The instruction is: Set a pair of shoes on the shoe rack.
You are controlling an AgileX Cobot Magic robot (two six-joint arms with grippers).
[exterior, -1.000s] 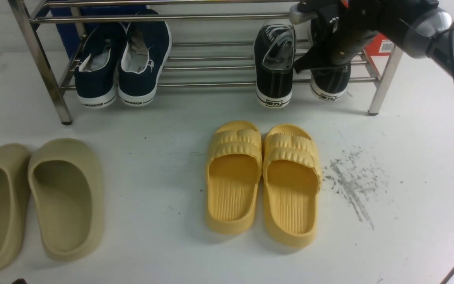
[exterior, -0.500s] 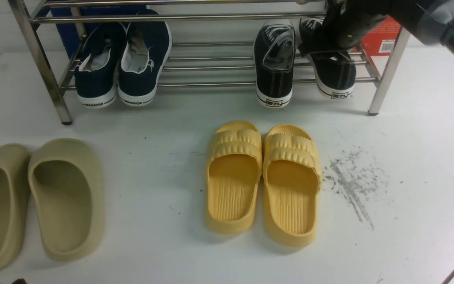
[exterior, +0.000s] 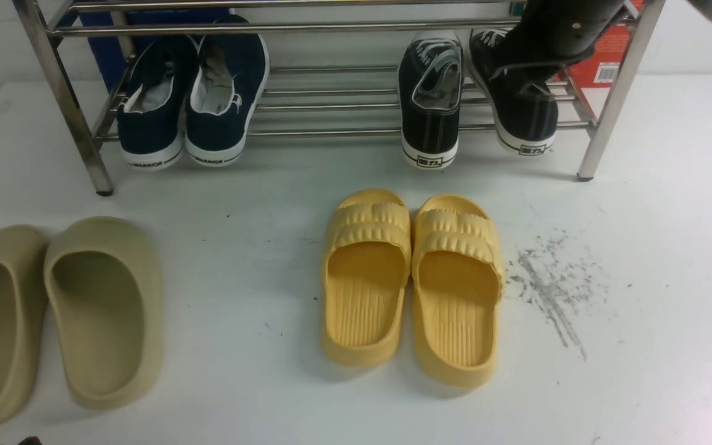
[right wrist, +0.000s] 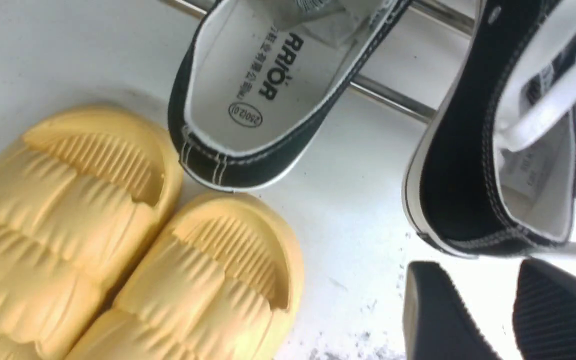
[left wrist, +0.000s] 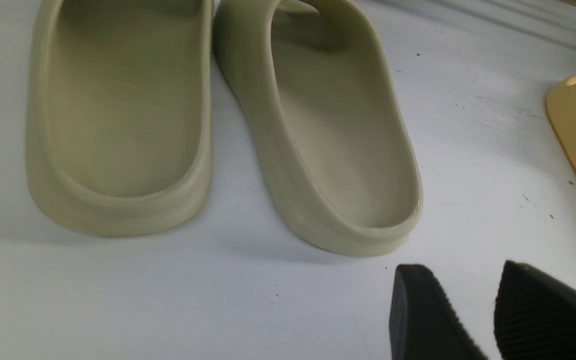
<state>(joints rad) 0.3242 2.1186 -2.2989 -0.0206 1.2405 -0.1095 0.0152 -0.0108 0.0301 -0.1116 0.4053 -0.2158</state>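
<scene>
**Both black sneakers on the rack's lower bars**

We see the shoe rack (exterior: 331,27) along the far edge, slides and clogs on the floor (exterior: 640,371) ahead of it. We count two black sneakers (exterior: 430,99), two navy slip-ons (exterior: 195,93), two yellow slides (exterior: 411,284), two beige clogs (exterior: 102,309). The right gripper (right wrist: 508,310) hangs above the right sneaker, fingers apart, gripping nothing; the left gripper (left wrist: 493,315), spread, hovers by the clogs.
</scene>
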